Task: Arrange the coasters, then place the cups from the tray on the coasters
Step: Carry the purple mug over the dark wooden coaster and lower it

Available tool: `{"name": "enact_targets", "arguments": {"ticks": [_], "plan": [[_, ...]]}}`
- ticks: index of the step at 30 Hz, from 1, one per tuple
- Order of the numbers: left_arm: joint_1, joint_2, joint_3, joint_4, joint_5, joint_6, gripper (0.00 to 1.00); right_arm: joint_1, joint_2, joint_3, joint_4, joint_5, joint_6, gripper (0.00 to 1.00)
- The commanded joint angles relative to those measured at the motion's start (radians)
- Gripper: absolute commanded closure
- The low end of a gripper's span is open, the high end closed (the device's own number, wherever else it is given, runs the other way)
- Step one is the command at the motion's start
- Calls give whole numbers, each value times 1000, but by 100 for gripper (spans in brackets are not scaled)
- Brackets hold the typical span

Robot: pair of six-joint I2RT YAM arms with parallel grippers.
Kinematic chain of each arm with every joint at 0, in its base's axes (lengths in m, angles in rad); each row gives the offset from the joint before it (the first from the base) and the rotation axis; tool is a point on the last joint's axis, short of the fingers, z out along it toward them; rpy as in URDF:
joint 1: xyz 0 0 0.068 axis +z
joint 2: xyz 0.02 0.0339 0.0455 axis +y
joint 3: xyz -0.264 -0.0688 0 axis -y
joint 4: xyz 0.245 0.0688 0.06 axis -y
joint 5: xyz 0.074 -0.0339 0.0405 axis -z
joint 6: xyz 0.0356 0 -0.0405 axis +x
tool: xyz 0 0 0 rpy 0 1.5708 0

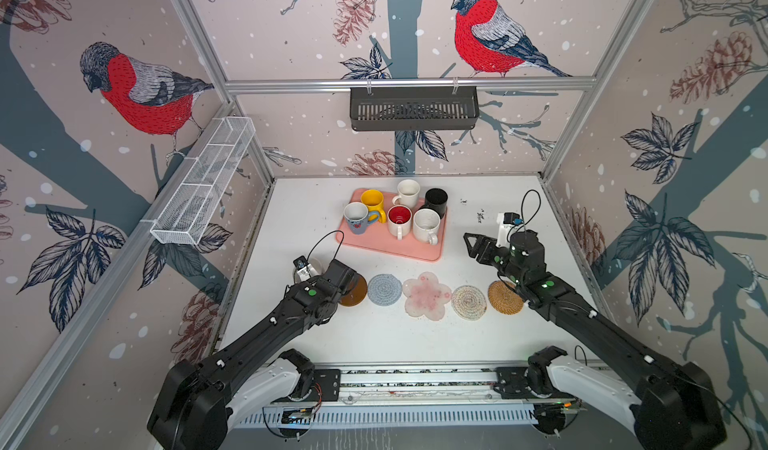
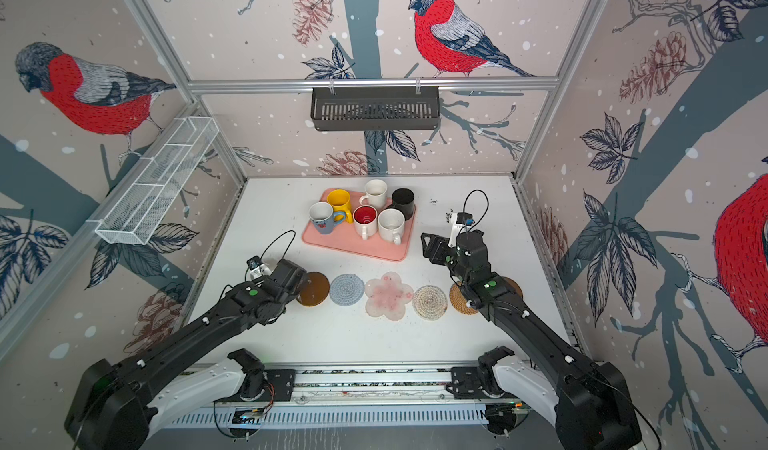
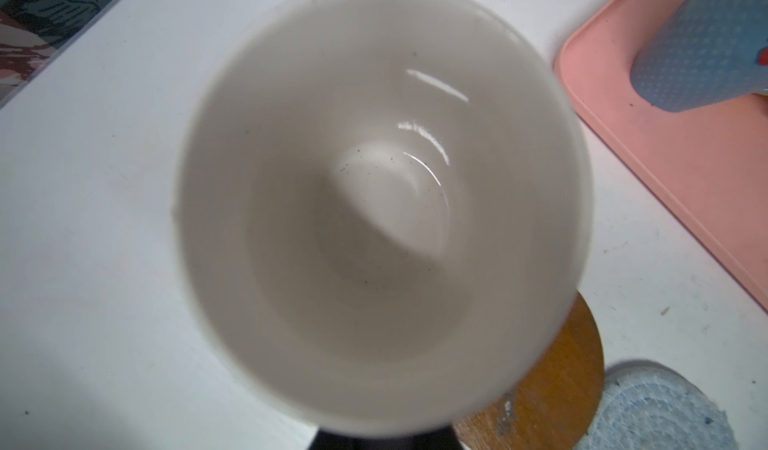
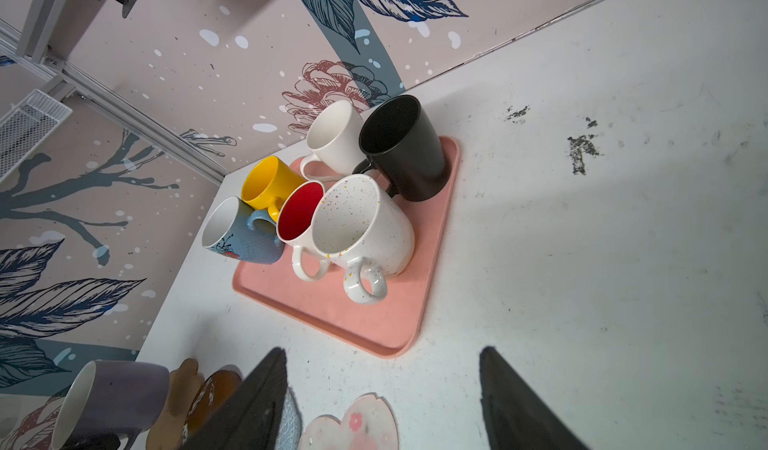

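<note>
My left gripper (image 3: 382, 438) is shut on the handle of the pale lavender-blue cup (image 4: 112, 402), whose white inside fills the left wrist view. That cup (image 1: 312, 266) is left of the coaster row, beside a brown disc (image 1: 355, 293). Whether its base rests on anything is hidden. The row continues with grey-blue crochet (image 1: 384, 289), pink-white flower (image 1: 427, 296), cream rope (image 1: 468, 302) and golden rattan (image 1: 504, 298). Several cups stand on the pink tray (image 1: 415, 252), among them yellow (image 1: 372, 202), black (image 1: 436, 200) and speckled white (image 4: 365, 223). My right gripper (image 4: 384, 350) hovers open just right of the tray.
A second brown disc (image 2: 515, 286) peeks out behind the right arm. A black slotted basket (image 1: 413, 109) hangs on the back rail and a white mesh shelf (image 1: 203, 182) on the left wall. Walls close in the table on three sides.
</note>
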Motion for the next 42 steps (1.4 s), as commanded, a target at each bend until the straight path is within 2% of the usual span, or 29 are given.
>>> {"name": "enact_targets", "arguments": {"ticks": [1, 41, 42], "plan": [[2, -4, -17, -2, -50, -16, 100, 1, -4, -2, 26, -7, 12, 27], [17, 30, -60, 93, -29, 33, 100, 4, -3, 0, 23, 3, 7, 27], [17, 30, -60, 94, -30, 33, 97, 5, -4, 0, 23, 3, 7, 27]]}}
